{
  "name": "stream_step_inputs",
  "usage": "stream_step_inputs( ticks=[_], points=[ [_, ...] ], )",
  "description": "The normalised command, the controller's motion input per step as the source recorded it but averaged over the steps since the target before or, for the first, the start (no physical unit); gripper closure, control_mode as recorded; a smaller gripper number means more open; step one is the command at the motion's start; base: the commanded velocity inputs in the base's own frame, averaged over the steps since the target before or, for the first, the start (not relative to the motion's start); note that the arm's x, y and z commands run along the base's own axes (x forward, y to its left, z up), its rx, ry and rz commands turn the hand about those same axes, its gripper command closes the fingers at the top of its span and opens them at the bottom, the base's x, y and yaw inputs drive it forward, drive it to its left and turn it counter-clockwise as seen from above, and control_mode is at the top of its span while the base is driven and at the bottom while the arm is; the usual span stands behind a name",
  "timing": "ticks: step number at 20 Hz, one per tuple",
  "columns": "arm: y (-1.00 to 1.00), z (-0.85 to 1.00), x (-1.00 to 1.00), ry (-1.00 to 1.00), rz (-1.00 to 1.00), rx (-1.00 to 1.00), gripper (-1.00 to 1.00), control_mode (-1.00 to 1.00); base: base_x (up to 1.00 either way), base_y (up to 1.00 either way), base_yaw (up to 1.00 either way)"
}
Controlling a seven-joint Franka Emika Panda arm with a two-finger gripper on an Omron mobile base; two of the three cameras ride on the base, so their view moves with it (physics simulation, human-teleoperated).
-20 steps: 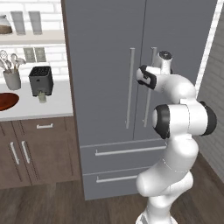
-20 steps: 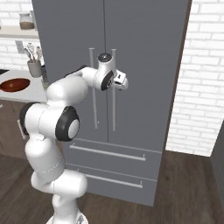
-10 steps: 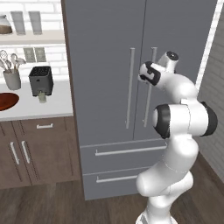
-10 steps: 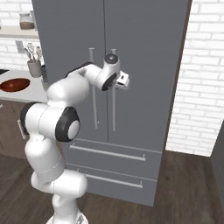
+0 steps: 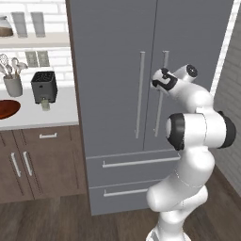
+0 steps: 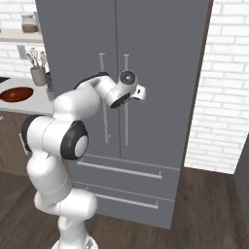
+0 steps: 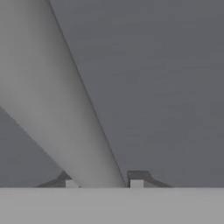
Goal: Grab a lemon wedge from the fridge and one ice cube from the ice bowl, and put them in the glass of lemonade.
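- Hand (image 7: 104, 183) is pinching the right-door handle, a long vertical silver bar (image 7: 57, 100); in the hand view both dark fingertips (image 7: 136, 179) are flanking the bar, pressed to its sides.
- Key relation: the bar's long axis is running vertical on the door and the fingers are straddling it across that axis. The door face is lying straight ahead of the hand, so my read is the pull has to go back toward the base, swinging about the hinge at the door's outer right edge.
- Left base view is showing the hand (image 5: 160, 81) on the upper part of the bar (image 5: 160, 113); right base view has the wrist covering the contact, with the left-door handle (image 6: 103, 97) just beside it.
- The tall matte grey fridge (image 5: 113, 56) is shut, so I cannot tell where the lemon wedge is sitting inside.
- The wide reddish-brown wooden ice bowl (image 5: 7, 109) is sitting on the white surface (image 5: 56, 110) well left of the fridge, beside the black toaster (image 5: 44, 87); the ice cube is too small to make out.
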Motion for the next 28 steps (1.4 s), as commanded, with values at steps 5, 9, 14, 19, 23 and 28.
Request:
stream_step_inputs(
  ticks=[5, 9, 14, 19, 23, 28],
  points=[
    [-0.39, -0.06, -0.02, -0.15, -0.02, -0.01, 1.00, -1.00, 0.00, 0.00, 0.00],
    [-0.93, 0.03, -0.61, -0.20, -0.07, 0.00, 1.00, -1.00, 0.00, 0.00, 0.00],
    [-1.00, 0.20, -0.83, -0.08, -0.07, 0.03, 1.00, -1.00, 0.00, 0.00, 0.00],
    [-0.98, 0.28, -0.86, -0.01, -0.06, 0.02, 1.00, -1.00, 0.00, 0.00, 0.00],
    [-0.90, 0.42, -0.97, 0.00, -0.04, 0.03, 1.00, -1.00, 0.00, 0.00, 0.00],
    [-0.94, 0.30, -0.99, 0.00, -0.05, 0.04, 1.00, -1.00, 0.00, 0.00, 0.00]
  ],
)
